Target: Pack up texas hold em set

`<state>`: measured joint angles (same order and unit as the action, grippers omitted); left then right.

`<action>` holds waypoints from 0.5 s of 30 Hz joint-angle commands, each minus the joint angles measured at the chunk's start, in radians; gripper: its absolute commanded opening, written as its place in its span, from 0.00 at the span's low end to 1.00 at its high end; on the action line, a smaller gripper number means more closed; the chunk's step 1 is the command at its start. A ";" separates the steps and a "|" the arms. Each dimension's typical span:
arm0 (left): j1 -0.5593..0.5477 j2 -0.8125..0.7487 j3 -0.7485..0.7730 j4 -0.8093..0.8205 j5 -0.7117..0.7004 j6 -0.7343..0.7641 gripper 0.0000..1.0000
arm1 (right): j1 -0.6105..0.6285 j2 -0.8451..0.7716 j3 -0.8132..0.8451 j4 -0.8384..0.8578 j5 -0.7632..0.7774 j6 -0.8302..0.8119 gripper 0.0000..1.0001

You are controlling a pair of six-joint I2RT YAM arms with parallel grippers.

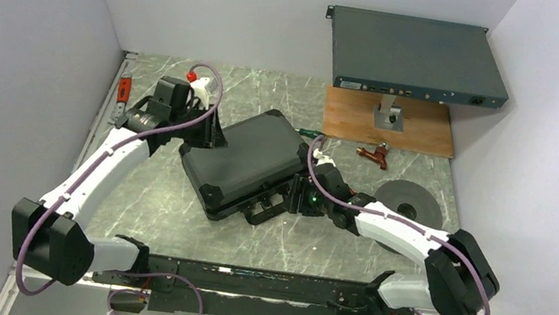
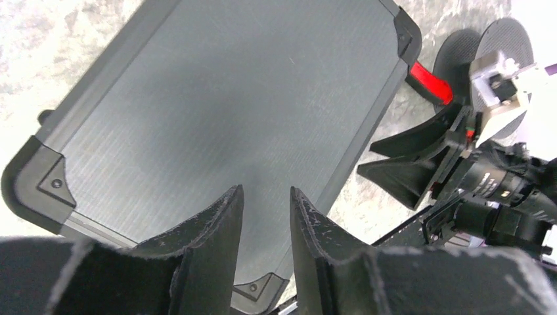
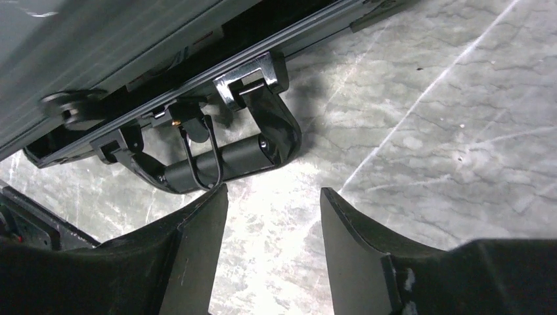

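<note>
The black briefcase lies flat in the middle of the table with its lid down. Its ribbed lid fills the left wrist view. Card decks, tokens and chip rolls are out of view. My left gripper hangs over the case's far left corner, its jaws a little apart and empty. My right gripper is low at the case's near right side, open and empty. The case handle and a latch lie just beyond its left fingertip.
A grey rack-mount box stands on a wooden board at the back right. A black round disc lies under the right arm. A red tool lies at the far left of the table, and a green-handled screwdriver behind the case.
</note>
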<state>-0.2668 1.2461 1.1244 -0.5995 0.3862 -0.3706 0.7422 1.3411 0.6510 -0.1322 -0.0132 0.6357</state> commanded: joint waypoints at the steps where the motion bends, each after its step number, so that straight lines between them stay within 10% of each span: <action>1: -0.067 -0.043 0.016 -0.019 -0.073 0.051 0.38 | 0.000 -0.095 -0.036 0.004 0.041 -0.013 0.59; 15: -0.230 -0.084 -0.118 0.017 -0.195 0.061 0.43 | 0.000 -0.184 -0.117 0.106 -0.059 -0.039 0.87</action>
<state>-0.4644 1.1931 1.0370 -0.6140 0.2188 -0.3164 0.7418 1.1934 0.5510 -0.0956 -0.0387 0.6125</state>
